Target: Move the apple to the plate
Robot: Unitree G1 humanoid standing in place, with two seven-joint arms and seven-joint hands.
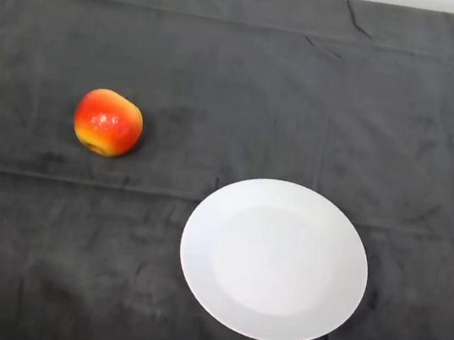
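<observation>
while the apple lies fully visible, apart from the plate.

No text, label, brand, number or sign can be read anywhere in the frame. The apple at the left, the white plate at the lower right and the dark cloth that fills the frame all show plain, unmarked surfaces.

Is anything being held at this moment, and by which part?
Nothing is held. The apple lies alone on the cloth, apart from the plate.
</observation>
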